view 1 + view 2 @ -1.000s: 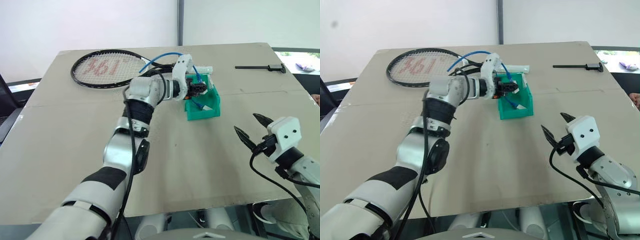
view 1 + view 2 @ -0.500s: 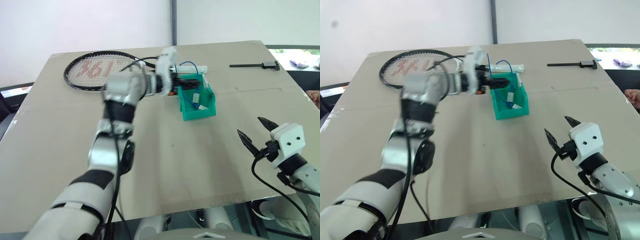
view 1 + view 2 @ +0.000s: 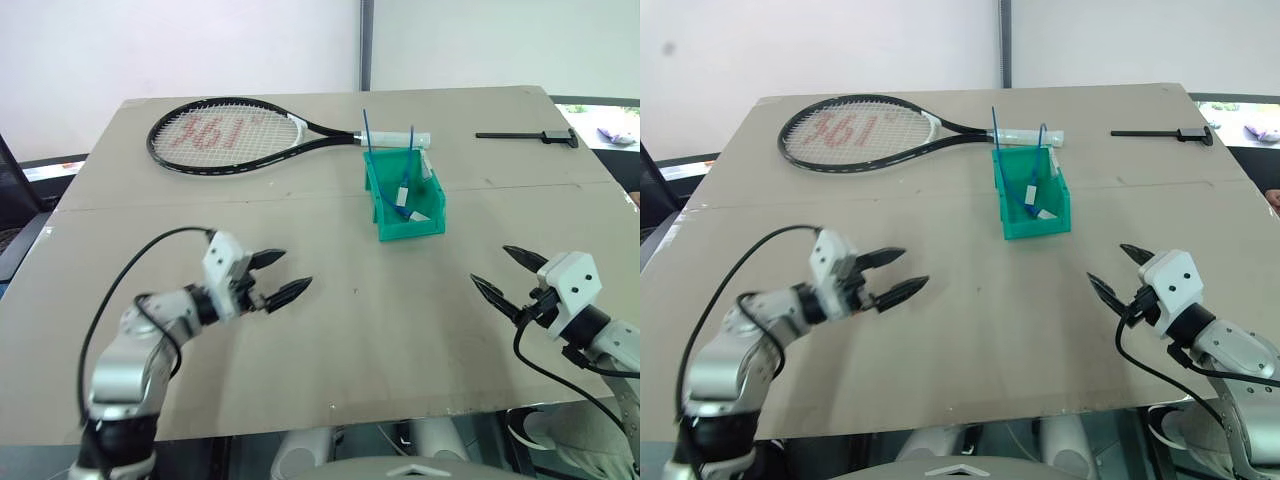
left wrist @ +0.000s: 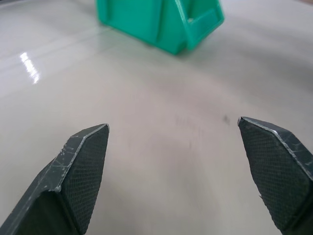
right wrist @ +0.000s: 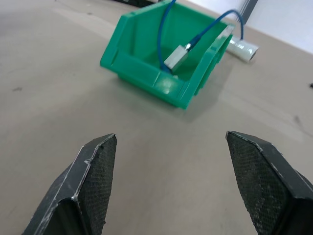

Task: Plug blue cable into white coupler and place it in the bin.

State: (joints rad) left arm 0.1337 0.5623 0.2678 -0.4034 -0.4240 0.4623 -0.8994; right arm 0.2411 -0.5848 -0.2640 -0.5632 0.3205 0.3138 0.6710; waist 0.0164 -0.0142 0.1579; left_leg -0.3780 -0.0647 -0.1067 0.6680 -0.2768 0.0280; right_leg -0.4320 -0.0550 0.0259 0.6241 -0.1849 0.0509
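The teal-green bin [image 3: 385, 222] stands on the table's far middle. Inside it lies the white coupler [image 5: 176, 58], with one end of the blue cable [image 5: 195, 36] running into it. The cable arcs up over the bin's back rim [image 3: 366, 135]. My left gripper [image 3: 295, 270] hovers open and empty over the near left of the table, well short of the bin [image 4: 161, 22]. On the near right my right gripper [image 3: 490, 266] is open and empty too, pointing toward the bin [image 5: 146, 63].
A black tennis racket [image 3: 225, 135] lies across the far left of the table, its white grip just behind the bin. At the far right corner rests a thin black tool [image 3: 525, 135]. Bare cardboard tabletop [image 3: 400, 330] stretches between both grippers and the bin.
My left gripper opened at the bin, leaving cable and coupler inside, and the arm drew back to the near left. The right gripper sank slightly. The camera view shifted.
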